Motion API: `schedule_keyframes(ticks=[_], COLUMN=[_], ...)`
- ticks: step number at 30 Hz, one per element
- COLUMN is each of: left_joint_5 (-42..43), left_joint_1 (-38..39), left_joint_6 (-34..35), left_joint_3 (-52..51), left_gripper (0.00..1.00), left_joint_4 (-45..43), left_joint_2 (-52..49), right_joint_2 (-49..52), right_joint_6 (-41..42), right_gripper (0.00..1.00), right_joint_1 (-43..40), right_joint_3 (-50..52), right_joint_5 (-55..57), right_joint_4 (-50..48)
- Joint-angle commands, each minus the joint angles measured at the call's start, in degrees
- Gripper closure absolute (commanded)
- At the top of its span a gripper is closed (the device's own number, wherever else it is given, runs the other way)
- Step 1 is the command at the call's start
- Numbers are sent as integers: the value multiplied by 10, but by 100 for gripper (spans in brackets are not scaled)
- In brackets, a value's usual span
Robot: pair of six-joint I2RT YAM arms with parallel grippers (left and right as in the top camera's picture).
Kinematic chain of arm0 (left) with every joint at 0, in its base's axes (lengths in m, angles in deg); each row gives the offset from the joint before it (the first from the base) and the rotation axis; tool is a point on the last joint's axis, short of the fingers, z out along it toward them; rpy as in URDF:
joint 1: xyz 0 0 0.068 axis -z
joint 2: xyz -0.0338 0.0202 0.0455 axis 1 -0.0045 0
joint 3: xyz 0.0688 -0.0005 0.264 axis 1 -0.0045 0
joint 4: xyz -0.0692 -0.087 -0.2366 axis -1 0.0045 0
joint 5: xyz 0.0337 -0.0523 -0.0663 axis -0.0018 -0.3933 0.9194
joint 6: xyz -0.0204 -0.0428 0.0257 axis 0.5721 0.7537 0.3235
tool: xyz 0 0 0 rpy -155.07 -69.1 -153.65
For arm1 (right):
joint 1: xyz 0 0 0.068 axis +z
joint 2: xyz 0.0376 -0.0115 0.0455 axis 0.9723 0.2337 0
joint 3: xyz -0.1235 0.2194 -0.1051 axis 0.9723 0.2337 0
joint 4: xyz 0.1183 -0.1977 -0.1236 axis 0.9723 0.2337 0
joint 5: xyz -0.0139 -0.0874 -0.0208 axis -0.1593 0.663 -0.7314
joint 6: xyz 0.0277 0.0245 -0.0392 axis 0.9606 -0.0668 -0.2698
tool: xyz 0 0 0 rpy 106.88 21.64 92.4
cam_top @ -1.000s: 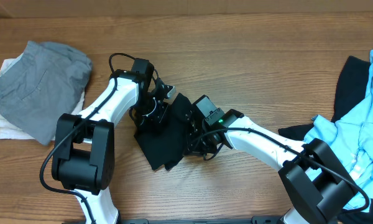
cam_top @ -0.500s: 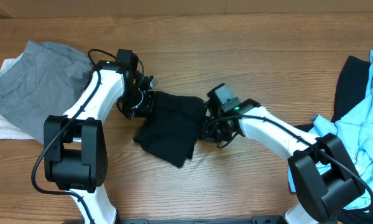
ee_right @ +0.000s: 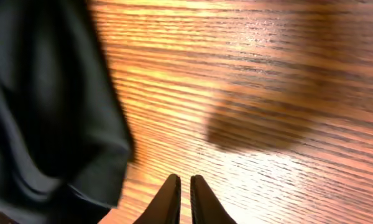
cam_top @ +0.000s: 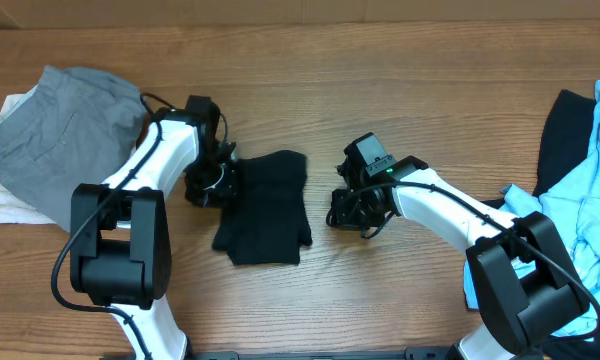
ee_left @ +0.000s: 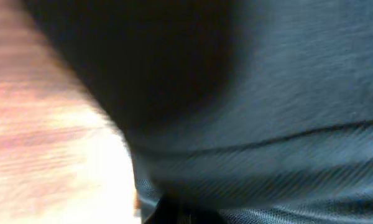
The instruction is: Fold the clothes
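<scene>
A black garment [cam_top: 265, 205] of the clothes lies folded and flat on the wood table [cam_top: 400, 90], between the two arms. My left gripper [cam_top: 213, 183] sits at its left edge and is shut on the cloth. In the left wrist view, blurred black fabric [ee_left: 267, 93] fills nearly everything and hides the fingers. My right gripper [cam_top: 342, 215] hovers over bare wood just right of the garment, apart from it. Its fingertips [ee_right: 173, 186] stand a slit apart with nothing between them, and the black cloth [ee_right: 43, 112] lies to their left.
A grey garment [cam_top: 65, 135] lies on a white one [cam_top: 15, 205] at the far left. At the right edge a light blue heap [cam_top: 580, 220] lies over another black piece [cam_top: 565, 130].
The left gripper dragged the black garment leftward and it now lies flatter. The right gripper let go of its right edge and drew back to the right.
</scene>
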State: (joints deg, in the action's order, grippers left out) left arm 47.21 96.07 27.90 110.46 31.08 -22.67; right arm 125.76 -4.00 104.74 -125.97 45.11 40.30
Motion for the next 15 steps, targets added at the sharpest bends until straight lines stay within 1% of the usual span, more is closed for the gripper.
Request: schedule_keyframes(ticks=[1, 3, 4, 7, 10, 11, 12, 13, 14, 15], left_joint_5=[-52, -59, -60, -64, -47, -35, -20, 1, 11, 23], left_joint_1=[-4, -4, -5, -11, -23, -27, -31, -38, -41, -45], left_joint_6=[36, 44, 44, 55, 66, 66, 68, 68, 68, 68], left_joint_3=[-3, -2, -1, 11, 34, 41, 46, 49, 50, 50], left_gripper=[89, 87, 84, 78, 76, 73, 67, 53, 29, 0], left_joint_4=[13, 18, 21, 37, 54, 52, 47, 34, 27, 16], left_joint_2=[-5, -5, -5, -3, 9, 16, 24, 37, 42, 49], right_joint_2=[2, 2, 2, 2, 2, 2, 2, 2, 2, 2], right_joint_6=[-7, -14, -21, -23, -24, -24, -24, -24, -24, -24], right_gripper=[89, 89, 89, 85, 74, 71, 69, 66, 65, 64], right_joint_1=[4, 4, 4, -6, -23, -29, -33, -38, -41, -43], right_joint_3=[2, 2, 2, 2, 2, 2, 2, 2, 2, 2], right_joint_5=[14, 14, 14, 30, 56, 62, 64, 66, 66, 66], right_joint_4=[6, 16, 21, 37, 62, 68, 71, 74, 74, 74])
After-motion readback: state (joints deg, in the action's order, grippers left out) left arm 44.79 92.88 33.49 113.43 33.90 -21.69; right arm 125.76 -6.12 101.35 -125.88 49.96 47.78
